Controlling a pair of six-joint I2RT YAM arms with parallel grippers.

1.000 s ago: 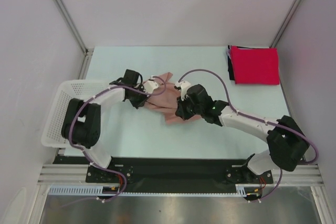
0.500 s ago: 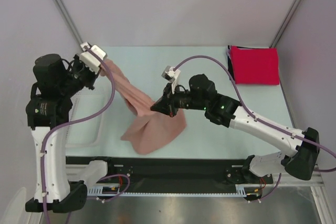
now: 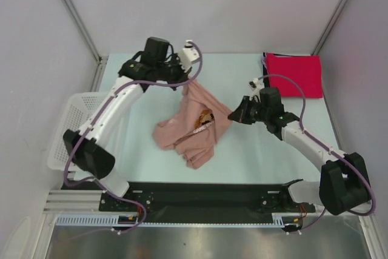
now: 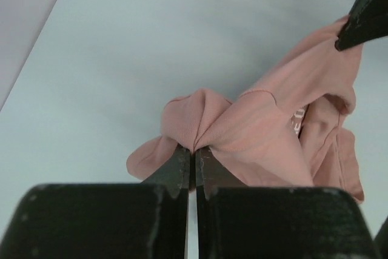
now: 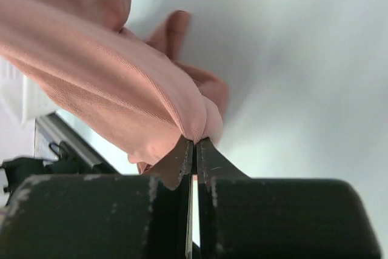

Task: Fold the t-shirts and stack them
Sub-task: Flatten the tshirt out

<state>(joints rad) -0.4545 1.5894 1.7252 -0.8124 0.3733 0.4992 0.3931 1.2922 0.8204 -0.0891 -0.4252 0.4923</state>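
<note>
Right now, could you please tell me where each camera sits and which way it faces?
Top external: above and behind the arms, looking down on the table, pink t-shirt, red t-shirt; left arm and right arm show.
Left wrist: on that wrist, looking past the shut left end effector at pinched pink cloth.
Right wrist: likewise, past the shut right end effector.
Shared: all show the pink t-shirt.

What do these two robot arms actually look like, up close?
Both arms are alike: the left arm and right arm have slim white links joined by chunky black joints, with a purple cable looping along each. The left gripper and right gripper each end in two flat black tapering fingers.
</note>
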